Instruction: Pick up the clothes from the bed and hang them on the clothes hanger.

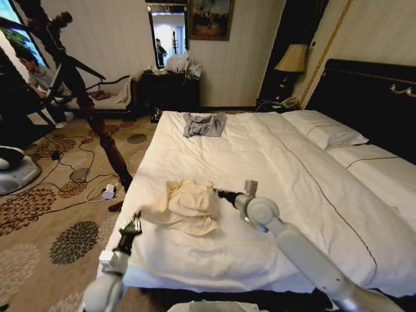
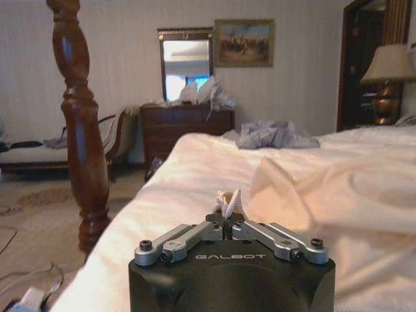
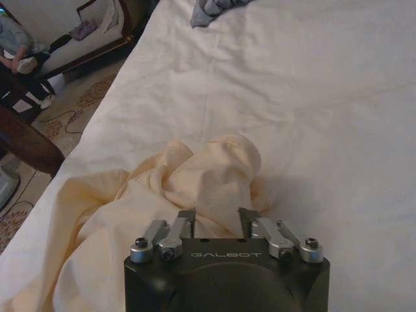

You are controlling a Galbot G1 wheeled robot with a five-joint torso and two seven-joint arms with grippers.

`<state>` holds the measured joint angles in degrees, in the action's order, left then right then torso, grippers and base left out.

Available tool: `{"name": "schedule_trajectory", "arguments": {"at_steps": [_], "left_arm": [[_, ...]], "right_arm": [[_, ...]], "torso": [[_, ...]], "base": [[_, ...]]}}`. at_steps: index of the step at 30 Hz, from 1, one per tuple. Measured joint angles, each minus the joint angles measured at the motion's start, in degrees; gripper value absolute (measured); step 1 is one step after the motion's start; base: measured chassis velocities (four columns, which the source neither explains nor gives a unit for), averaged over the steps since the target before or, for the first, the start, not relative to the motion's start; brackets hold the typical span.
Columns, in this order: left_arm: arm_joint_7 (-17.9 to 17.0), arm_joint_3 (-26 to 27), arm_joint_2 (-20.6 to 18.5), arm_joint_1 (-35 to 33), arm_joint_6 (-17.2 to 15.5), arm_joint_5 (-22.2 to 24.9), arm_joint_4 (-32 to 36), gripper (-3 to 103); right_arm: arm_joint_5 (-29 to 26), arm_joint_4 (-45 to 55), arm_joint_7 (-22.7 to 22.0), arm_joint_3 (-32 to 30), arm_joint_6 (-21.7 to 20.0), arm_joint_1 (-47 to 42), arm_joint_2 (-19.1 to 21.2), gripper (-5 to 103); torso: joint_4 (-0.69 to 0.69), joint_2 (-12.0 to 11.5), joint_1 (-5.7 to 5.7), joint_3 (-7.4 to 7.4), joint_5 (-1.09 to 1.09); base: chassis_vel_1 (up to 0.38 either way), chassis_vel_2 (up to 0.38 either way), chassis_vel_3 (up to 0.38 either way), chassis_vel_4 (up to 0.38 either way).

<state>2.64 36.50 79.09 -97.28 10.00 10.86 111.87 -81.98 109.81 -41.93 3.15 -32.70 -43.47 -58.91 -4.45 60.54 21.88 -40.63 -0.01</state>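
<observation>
Early going: the right gripper (image 3: 215,224) has its fingers parted just over the crumpled clothes (image 1: 188,206) on the bed (image 1: 312,195), the left gripper (image 2: 229,209) fingers clenched on a white scrap, nothing hung yet.

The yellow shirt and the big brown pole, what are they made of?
The shirt looks like thin, soft cloth: it crumples into loose folds on the bed. The pole looks like polished dark wood, with turned curves and a glossy shine.

Counts on and around the white-sheeted bed (image 1: 305,195)

One crumpled cream shirt (image 1: 188,205), one small grey folded garment (image 1: 203,124), two white pillows (image 1: 324,128), two robot grippers, one dark turned-wood coat stand (image 1: 97,123), one lamp (image 1: 292,60).
</observation>
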Motion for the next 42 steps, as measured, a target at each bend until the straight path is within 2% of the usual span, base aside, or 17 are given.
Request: {"name": "schedule_trajectory", "arguments": {"at_steps": [1, 3, 6, 8, 9, 11, 14, 17, 24, 28, 30, 33, 34, 36, 37, 40, 42], "left_arm": [[-0.07, -0.03, 0.32, -0.22, -0.03, -0.4, -0.01, 1], [-0.31, 0.0, 1.07, -0.86, -0.35, -1.72, -0.01, 1], [-0.55, 0.41, 1.59, -1.35, -0.5, -2.74, -0.01, 1], [-0.66, 0.7, 1.84, -1.84, -0.51, -3.29, -0.24, 1], [-0.66, 0.7, 1.84, -1.84, -0.51, -3.29, -0.24, 1], [-0.68, 0.77, 2.07, -2.16, -0.39, -3.84, -0.56, 1], [-0.69, 0.62, 2.64, -2.22, -0.23, -4.33, -0.64, 1], [-0.69, 0.02, 3.47, -2.15, -0.2, -4.96, -0.54, 1], [-0.7, -0.11, 3.92, -1.93, 0.04, -5.29, -0.58, 1], [-0.73, 0.17, 3.69, -1.59, 0.2, -5.01, -0.6, 1], [-0.76, 0.2, 3.63, -1.43, 0.21, -4.87, -0.6, 1], [-0.84, 0.13, 3.6, -1.06, 0.26, -4.56, -0.53, 1], [-0.84, 0.13, 3.6, -1.06, 0.26, -4.56, -0.53, 1], [-0.86, -0.08, 3.64, -0.79, 0.28, -4.36, -0.29, 1], [-0.86, -0.08, 3.64, -0.79, 0.28, -4.36, -0.29, 1], [-0.87, -0.16, 3.61, -0.54, 0.3, -4.11, 0.01, 1], [-0.87, -0.16, 3.55, -0.48, 0.3, -3.91, 0.15, 1]], "right_arm": [[0.2, -0.66, 0.05, 0.27, -0.02, 0.44, -0.57, 38], [0.54, -2.08, 0.66, 0.82, -0.02, 1.65, -1.74, 50], [0.65, -3.13, 1.66, 1.26, 0.07, 3.0, -2.44, 55], [0.65, -4.26, 2.53, 1.65, 0.18, 4.38, -2.89, 66], [0.65, -4.26, 2.53, 1.65, 0.18, 4.38, -2.89, 66], [0.2, -6.13, 2.73, 2.08, 0.28, 5.94, -3.79, 77], [-1.38, -9.1, 1.29, 2.52, 0.25, 8.08, -5.56, 82], [-3.6, -14.53, -0.56, 3.3, -0.33, 11.12, -8.58, 97], [-5.38, -18.63, -1.44, 3.69, -2.79, 13.21, -10.99, 103], [-4.63, -19.22, 0.6, 4.28, -2.99, 13.32, -10.52, 85], [-4.1, -19.19, 1.12, 4.43, -2.99, 13.27, -10.25, 85], [-2.53, -19.09, 2.31, 4.79, -2.28, 13.06, -9.5, 68], [-2.53, -19.09, 2.31, 4.79, -2.28, 13.06, -9.5, 68], [-1.56, -19.08, 2.5, 4.88, -1.56, 12.89, -9.1, 57], [-1.56, -19.08, 2.5, 4.88, -1.56, 12.89, -9.1, 57], [-1.09, -19.05, 2.41, 4.9, -1.08, 12.7, -8.63, 41], [-1.07, -18.94, 2.37, 4.86, -1.06, 12.62, -8.52, 41]], "torso": [[0.0, 0.0, 0.0, 0.0, 0.01], [0.0, 0.0, 0.0, 0.0, 0.01], [0.0, 0.0, 0.0, 0.0, 0.01], [-0.01, 0.0, 0.0, 0.0, 0.01], [-0.01, 0.0, 0.0, 0.0, 0.01], [-0.01, 0.0, -0.01, 0.0, 0.01], [0.0, 0.0, 0.0, 0.0, 0.01], [0.0, 0.0, 0.0, 0.0, 0.01], [0.0, 0.0, 0.0, 0.0, 0.01], [-0.01, 0.0, 0.0, 0.0, 0.01], [-0.01, 0.0, 0.0, 0.0, 0.01], [-0.01, 0.0, 0.0, 0.0, 0.01], [-0.01, 0.0, 0.0, 0.0, 0.01], [-0.01, 0.0, 0.0, 0.0, 0.01], [-0.01, 0.0, 0.0, 0.0, 0.01], [-0.01, 0.0, 0.0, 0.0, 0.01], [-0.01, 0.0, 0.0, 0.0, 0.01]], "base": [[0.0, 0.0, 0.0, 0.0], [0.0, 0.0, 0.0, 0.0], [0.0, 0.0, 0.0, 0.0], [0.0, 0.0, 0.0, 0.0], [0.0, 0.0, 0.0, 0.0], [0.0, 0.0, 0.0, 0.0], [0.0, 0.0, 0.0, 0.0], [0.0, 0.0, 0.0, 0.0], [0.0, 0.0, 0.0, 0.0], [0.0, 0.0, 0.0, 0.0], [0.0, 0.0, 0.0, 0.0], [0.0, 0.0, 0.0, 0.0], [0.0, 0.0, 0.0, 0.0], [0.0, 0.0, 0.0, 0.0], [0.0, 0.0, 0.0, 0.0], [0.0, 0.0, 0.0, 0.0], [0.0, 0.0, 0.0, 0.0]]}}
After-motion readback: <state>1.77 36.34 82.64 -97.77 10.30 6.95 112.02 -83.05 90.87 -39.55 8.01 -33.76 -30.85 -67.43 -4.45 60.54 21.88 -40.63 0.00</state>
